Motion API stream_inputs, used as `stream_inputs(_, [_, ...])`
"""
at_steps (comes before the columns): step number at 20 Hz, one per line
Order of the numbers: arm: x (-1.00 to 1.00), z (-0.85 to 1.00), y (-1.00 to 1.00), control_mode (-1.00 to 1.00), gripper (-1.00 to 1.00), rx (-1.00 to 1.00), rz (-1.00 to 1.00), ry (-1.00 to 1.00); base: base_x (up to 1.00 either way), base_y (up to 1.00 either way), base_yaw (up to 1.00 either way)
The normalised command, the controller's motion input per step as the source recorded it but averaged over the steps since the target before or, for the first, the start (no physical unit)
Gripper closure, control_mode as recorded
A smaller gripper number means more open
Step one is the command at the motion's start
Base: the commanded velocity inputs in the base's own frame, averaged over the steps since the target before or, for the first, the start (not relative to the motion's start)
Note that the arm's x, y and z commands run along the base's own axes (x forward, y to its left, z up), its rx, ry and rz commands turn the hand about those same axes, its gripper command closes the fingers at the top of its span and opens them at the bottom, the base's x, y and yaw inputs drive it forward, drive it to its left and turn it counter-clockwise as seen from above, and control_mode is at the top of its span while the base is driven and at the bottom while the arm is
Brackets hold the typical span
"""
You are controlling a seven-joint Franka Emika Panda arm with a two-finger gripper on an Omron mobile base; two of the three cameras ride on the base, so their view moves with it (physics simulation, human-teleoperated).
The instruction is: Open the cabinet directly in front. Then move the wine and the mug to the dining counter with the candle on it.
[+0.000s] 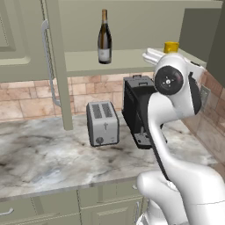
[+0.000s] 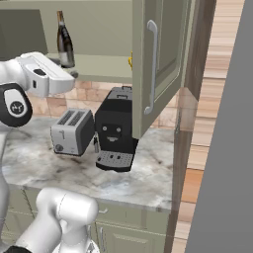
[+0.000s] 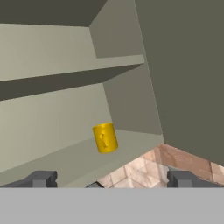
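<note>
**Cabinet open, gripper facing the mug**

White arm fills the front of both base views, and its gripper (image 3: 111, 179) is raised to the level of the lower shelf. In the hand view the two dark fingertips (image 3: 41, 178) stand far apart, fully spread, and hold nothing.

Behind it the cabinet (image 1: 127, 59) is open: one door (image 2: 158, 64) swings out on the right and one on the left. On the lower shelf stands one wine (image 1: 104, 37) bottle, upright, toward the left side. One mug (image 3: 105, 138) stands well apart from it, near the right inner wall.

On the worktop (image 1: 44, 158) below there are one toaster (image 1: 102, 123) and one black coffee machine (image 1: 136, 110).

I think the risks are these. The mug is small and close to the wall, so a finger may hit the wall or push the mug deeper. The open right door is near the arm and an elbow swing could strike it. The tall bottle may tip if it is brushed.
</note>
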Motion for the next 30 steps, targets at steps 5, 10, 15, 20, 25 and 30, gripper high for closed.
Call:
stream_inputs(5, [0.47,-0.04,-0.04,-1.00,-1.00,0.00,0.00,0.04,0.00,0.00,0.00])
stream_inputs(10, [0.39,-0.10,-0.06,-1.00,-1.00,0.00,0.02,0.03,0.00,0.00,0.00])
stream_inputs(15, [0.23,0.00,-0.11,-1.00,-1.00,0.00,0.02,0.00,0.00,0.00,0.00])
stream_inputs(20, [0.20,0.00,-0.15,-1.00,-1.00,0.00,0.03,0.00,0.00,0.00,0.00])
stream_inputs(25, [0.25,-0.07,-0.08,-1.00,-1.00,0.00,0.02,0.01,0.00,0.00,0.00])
stream_inputs(30, [0.17,0.00,-0.01,-1.00,-1.00,0.00,0.00,0.00,0.00,0.00,0.00])
